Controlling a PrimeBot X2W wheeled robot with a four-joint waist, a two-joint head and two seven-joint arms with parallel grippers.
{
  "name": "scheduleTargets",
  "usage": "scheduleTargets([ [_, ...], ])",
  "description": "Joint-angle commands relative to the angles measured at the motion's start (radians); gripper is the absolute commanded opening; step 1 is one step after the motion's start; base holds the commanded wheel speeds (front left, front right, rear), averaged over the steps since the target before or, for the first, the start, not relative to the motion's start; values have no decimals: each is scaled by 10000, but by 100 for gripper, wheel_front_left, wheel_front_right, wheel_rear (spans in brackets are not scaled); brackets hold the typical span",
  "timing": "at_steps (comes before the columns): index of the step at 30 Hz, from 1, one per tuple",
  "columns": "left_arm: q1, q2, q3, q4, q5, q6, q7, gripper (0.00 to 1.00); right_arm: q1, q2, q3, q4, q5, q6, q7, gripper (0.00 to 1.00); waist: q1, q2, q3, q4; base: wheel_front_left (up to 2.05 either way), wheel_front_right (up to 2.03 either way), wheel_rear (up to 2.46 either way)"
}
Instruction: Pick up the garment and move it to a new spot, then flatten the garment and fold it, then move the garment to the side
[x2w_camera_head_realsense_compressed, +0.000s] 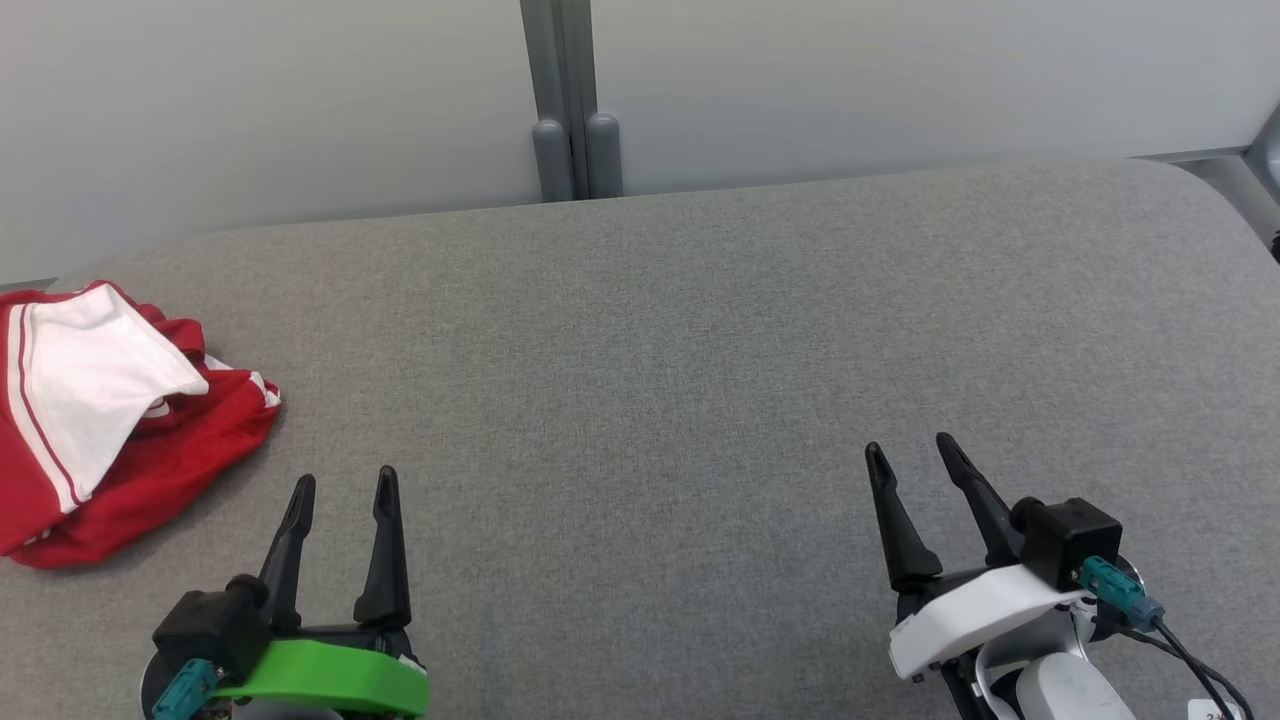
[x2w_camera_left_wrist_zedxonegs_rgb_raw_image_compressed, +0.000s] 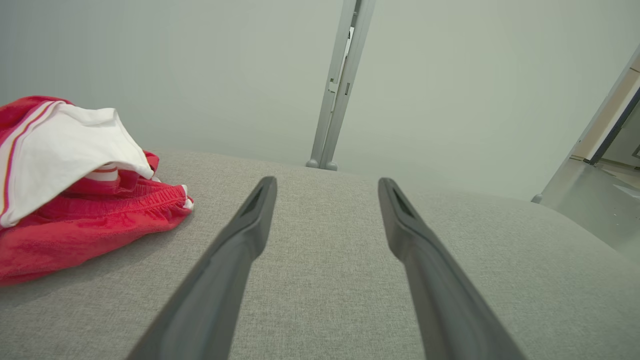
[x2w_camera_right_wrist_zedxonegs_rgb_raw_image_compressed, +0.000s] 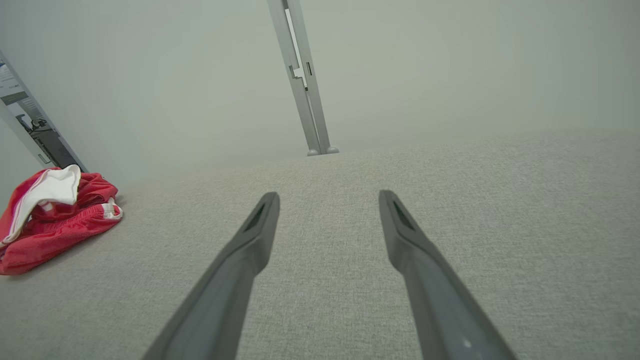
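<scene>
Grey fabric surface (x2w_camera_head_realsense_compressed: 700, 350) against pale wall panels (x2w_camera_head_realsense_compressed: 250, 100), crumpled red-and-white garment (x2w_camera_head_realsense_compressed: 100, 430) at its far left edge, left gripper (x2w_camera_head_realsense_compressed: 343, 482) just beside it, jaws wide, empty, right gripper (x2w_camera_head_realsense_compressed: 912, 447) well apart, jaws wide, empty

You lose the garment (x2w_camera_head_realsense_compressed: 110, 450) past the left edge of the head view, and its top layer hides the folds beneath. At the lower right, the black cable (x2w_camera_head_realsense_compressed: 1190, 658) runs off the bottom edge.
</scene>
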Motion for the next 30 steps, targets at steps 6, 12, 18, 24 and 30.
scheduleTargets([
  [6, 118, 89, -67, 97, 628, -76, -197, 100, 30, -49, -50, -47, -710, 3, -201, 100, 0, 0, -19, 18, 0, 0, 0],
  [12, 139, 92, -125, 113, 1015, -92, -320, 100, 79, -54, -41, -36, -1110, 3, -330, 100, 0, 0, -38, 26, 0, 0, 0],
  [18, 176, 94, -138, 52, 1434, -91, -430, 100, 75, -56, -40, 13, -1457, 3, -439, 100, 0, 0, -44, 24, 0, 0, 0],
  [24, 220, 95, -132, 58, 1740, -34, -534, 100, 127, -59, -40, 61, -1776, 2, -548, 100, 0, 0, -61, 25, 0, 0, 0],
  [30, 248, 97, -84, 169, 2110, -10, -641, 100, 135, -61, 71, 54, -2225, 2, -648, 100, 0, 0, -77, 12, 0, 0, 0],
])
